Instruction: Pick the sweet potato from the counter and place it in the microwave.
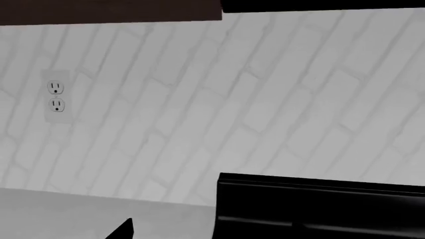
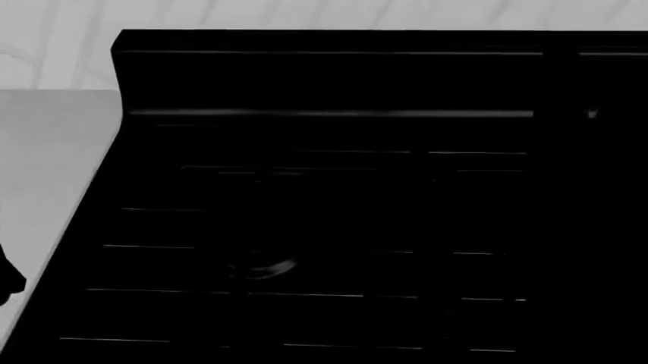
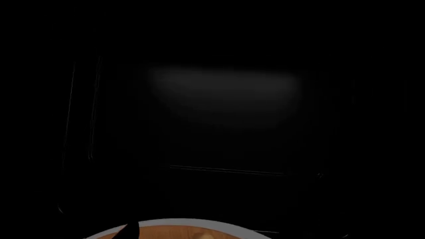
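No writing or brand shows anywhere. Ahead of the right gripper's dark fingertip point(image 3: 131, 230) lies a tan-orange plate before the black microwave point(image 3: 212, 124); whether either arm's jaws are spread, I cannot tell.

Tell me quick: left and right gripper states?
Left gripper: only a dark tip shows; cannot be told.
Right gripper: only a dark tip shows; cannot be told.
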Robot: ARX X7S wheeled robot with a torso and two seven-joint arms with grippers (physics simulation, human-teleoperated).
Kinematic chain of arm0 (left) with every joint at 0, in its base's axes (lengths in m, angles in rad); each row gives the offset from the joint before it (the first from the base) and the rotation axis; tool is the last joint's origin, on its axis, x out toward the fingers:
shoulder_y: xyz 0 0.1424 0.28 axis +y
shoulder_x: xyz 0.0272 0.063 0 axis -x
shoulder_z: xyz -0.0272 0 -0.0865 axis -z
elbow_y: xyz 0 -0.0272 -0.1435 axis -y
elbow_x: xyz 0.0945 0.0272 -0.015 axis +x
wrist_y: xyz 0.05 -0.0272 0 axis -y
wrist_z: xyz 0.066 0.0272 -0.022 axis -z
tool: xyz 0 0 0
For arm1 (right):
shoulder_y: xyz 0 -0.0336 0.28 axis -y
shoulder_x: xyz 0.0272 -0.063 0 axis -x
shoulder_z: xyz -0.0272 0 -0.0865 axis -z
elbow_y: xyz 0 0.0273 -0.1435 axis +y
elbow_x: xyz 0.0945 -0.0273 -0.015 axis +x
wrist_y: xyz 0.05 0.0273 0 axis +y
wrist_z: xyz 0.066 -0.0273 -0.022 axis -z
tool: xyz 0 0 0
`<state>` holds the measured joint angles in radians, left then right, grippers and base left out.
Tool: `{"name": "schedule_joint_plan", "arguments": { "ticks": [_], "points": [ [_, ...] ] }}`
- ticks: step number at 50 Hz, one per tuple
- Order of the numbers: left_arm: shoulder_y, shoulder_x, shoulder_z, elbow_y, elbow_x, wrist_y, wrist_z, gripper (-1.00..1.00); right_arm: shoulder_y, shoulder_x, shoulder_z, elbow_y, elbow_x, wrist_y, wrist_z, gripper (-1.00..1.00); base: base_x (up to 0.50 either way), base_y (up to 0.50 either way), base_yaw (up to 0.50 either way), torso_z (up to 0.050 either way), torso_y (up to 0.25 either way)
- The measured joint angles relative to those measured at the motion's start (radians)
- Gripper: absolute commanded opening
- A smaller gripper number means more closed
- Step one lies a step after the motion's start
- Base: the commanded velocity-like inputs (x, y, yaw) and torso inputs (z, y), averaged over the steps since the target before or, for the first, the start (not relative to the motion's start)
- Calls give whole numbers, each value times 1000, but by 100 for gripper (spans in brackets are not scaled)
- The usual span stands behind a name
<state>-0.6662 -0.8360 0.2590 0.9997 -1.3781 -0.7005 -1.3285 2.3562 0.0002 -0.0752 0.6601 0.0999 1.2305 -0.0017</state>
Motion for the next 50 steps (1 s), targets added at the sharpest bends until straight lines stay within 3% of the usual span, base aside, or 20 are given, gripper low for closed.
{"name": "schedule_joint_plan", "arguments": {
  "ticks": [9, 16, 28, 50],
  "points": [
    [1, -4, -2, 0, -2, 6, -1, 100, -1, 1, -3, -14, 3, 9, -12, 100, 0, 0, 0, -1, 8],
    [-1, -2, 1, -2, 0, 7, -2, 100, -1, 0, -7, -238, 56, 71, -54, 100, 0, 0, 0, 0, 0],
    [7, -3, 2, -2, 9, 13, 1, 100, 0, 0, 14, -458, 194, 148, -12, 100, 0, 0, 0, 0, 0],
    [7, -8, 7, 2, 5, 18, -8, 100, 0, 0, 70, -632, 376, 290, 99, 100, 0, 0, 0, 0, 0]
  ]
}}
